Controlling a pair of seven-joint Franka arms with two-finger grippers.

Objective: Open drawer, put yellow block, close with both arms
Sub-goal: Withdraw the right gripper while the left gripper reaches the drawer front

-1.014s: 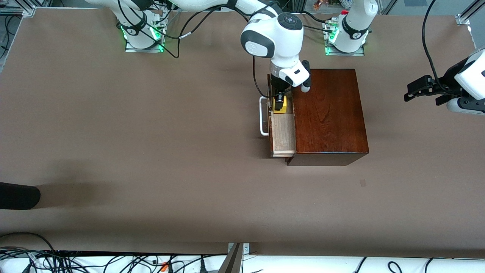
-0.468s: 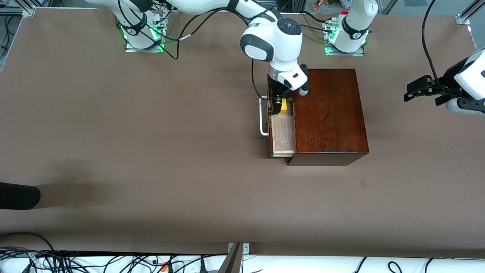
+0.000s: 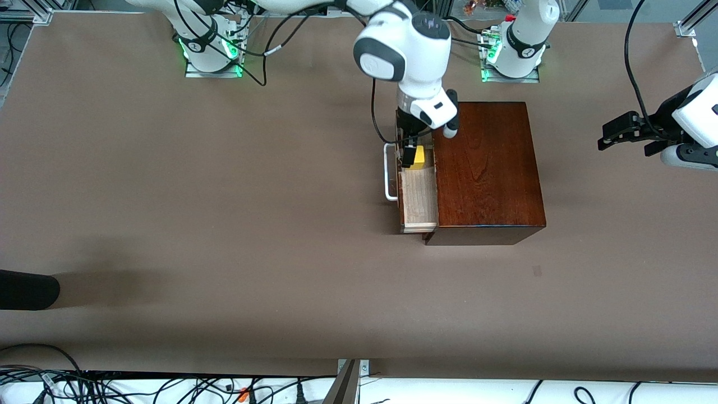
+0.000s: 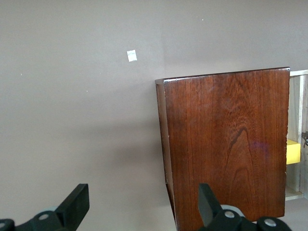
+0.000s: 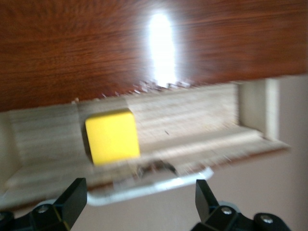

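The drawer [image 3: 419, 205] stands pulled out of the mahogany box [image 3: 485, 168], its white handle [image 3: 388, 174] facing the right arm's end of the table. The yellow block [image 3: 418, 159] lies in the drawer's tray, at the end farther from the front camera; it also shows in the right wrist view [image 5: 113, 136] and the left wrist view [image 4: 293, 151]. My right gripper [image 3: 409, 152] hangs open and empty just above the block and the drawer front; in its wrist view [image 5: 139, 195] the handle [image 5: 159, 185] lies between its fingers. My left gripper [image 3: 608, 134] waits open over the table beside the box [image 4: 226, 144].
A dark rounded object [image 3: 28, 289] juts in at the right arm's end, near the front camera. A small pale mark [image 3: 537, 271] lies on the brown table [image 3: 224, 224] nearer the front camera than the box. Cables run along the front edge.
The right gripper, which was down around the yellow block, has let it go and risen a little. The block stays in the drawer. The left arm has not moved.
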